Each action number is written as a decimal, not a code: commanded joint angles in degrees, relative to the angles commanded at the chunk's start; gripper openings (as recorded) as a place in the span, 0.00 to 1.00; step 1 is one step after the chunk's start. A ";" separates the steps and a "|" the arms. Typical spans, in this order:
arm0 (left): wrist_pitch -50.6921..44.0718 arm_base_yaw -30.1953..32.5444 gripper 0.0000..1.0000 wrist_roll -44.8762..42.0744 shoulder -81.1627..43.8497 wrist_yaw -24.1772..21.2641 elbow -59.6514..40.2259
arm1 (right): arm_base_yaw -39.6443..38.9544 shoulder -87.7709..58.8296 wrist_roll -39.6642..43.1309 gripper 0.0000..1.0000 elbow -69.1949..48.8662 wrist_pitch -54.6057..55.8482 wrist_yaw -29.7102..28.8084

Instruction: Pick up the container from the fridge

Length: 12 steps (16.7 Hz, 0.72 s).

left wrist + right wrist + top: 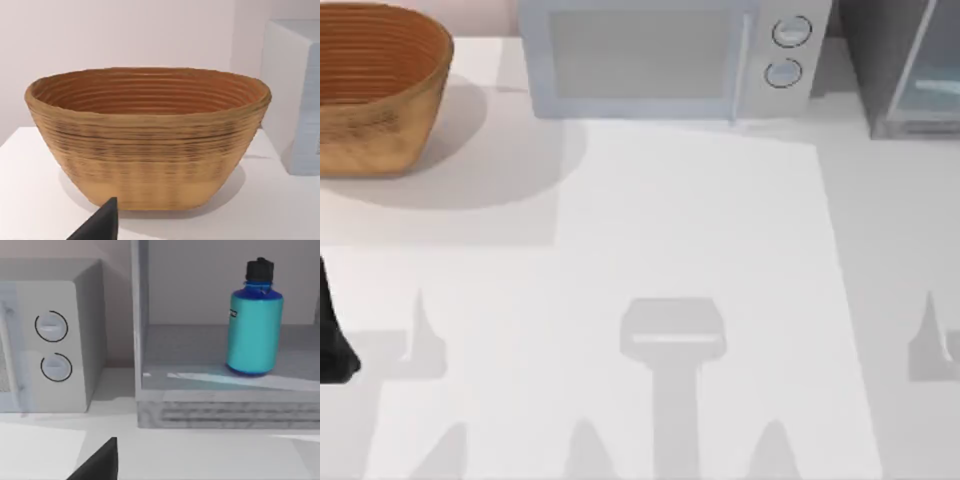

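Over to the upper right corner of the top view: dark grey boxy fridge (882, 62) with its pale bluish glassy panel, cut off by the frame's edge. Just left of it, along the upper middle, a light-grey microwave (650, 60) with two round knobs. Upper left corner, a brown woven basket (375, 85), well apart from the fridge. All three standing on the white table (700, 250).

Now the right wrist view, and there it is: small round blue container (255, 322), black cap on top, cyan lower body, standing upright on the grey floor inside the fridge (210, 405). Touching nothing but that floor. Microwave (50, 340) just beside the fridge, knobs facing the camera.

Right gripper (102, 462) showing as one dark wedge, low and out in front of the fridge, well short of the container and holding nothing. Wide or narrow? Cannot tell from this sliver.

Left wrist view next: the basket (150, 145) big and close. Left gripper (102, 225) again just a dark wedge, near the basket's base. Wide or narrow, cannot tell here either. Left arm (332, 330) parked at the lower left edge of the top view.
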<state>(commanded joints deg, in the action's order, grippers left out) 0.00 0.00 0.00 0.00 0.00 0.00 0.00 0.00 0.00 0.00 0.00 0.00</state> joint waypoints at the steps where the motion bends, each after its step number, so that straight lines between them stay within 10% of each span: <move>1: 0.00 0.00 1.00 0.00 0.00 0.00 0.00 | 0.00 0.00 0.00 1.00 0.00 0.00 0.00; 12: 0.00 0.00 1.00 0.00 0.00 0.00 0.00 | 10.44 -32.57 0.12 1.00 -3.86 30.86 9.54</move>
<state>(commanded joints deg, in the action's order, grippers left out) 0.00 0.00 0.00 0.00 0.00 0.00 10.44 -32.57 0.12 -3.86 30.86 9.54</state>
